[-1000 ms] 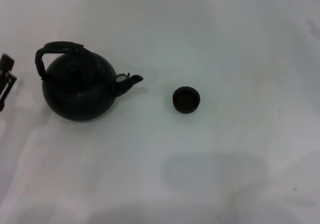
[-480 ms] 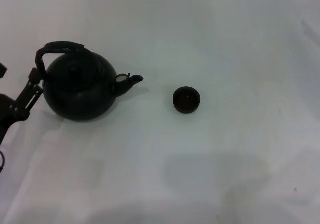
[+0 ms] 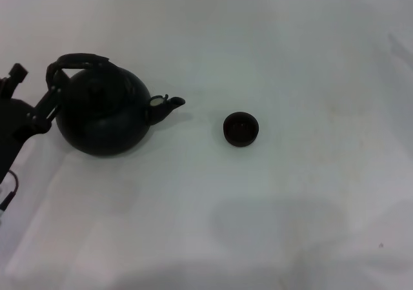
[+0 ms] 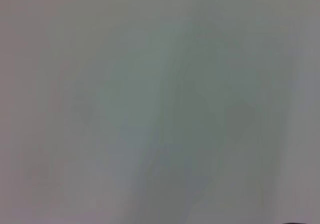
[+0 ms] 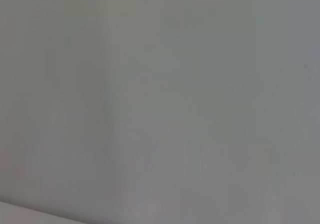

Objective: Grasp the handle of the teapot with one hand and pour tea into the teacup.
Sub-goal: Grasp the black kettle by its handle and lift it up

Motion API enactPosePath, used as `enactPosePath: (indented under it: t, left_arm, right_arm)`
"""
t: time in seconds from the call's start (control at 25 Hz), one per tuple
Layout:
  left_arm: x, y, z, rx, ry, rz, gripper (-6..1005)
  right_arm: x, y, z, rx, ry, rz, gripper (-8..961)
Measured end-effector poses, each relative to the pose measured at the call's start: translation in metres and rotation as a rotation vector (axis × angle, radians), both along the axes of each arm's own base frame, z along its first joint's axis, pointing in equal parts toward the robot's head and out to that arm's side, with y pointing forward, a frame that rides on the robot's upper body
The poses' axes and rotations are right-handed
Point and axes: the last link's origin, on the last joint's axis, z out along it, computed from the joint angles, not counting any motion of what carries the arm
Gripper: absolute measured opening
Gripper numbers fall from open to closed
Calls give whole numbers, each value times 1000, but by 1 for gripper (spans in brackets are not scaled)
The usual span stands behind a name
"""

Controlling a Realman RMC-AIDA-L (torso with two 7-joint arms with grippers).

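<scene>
Head view shows my left pincer spread open just beside the teapot, one finger at the handle. Off the teapot's spout side the teacup sits apart on the white bench.

The head camera looked forward and down from well above, taking in part of the white table. Both wrist cameras faced only blank pale surface close up, sharing nothing recognisable with the head view.
</scene>
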Motion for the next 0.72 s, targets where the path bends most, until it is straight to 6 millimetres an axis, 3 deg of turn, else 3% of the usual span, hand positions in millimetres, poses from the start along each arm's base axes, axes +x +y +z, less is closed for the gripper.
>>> enactPosePath:
  t: [0.64, 0.72]
  left_arm:
    - [-4, 11, -14, -92, -3, 61, 873]
    - [-4, 10, -13, -90, -4, 61, 806]
  right_arm:
    - [0, 12, 2, 27, -82, -9, 860]
    - [1, 14, 0, 24, -98, -20, 860]
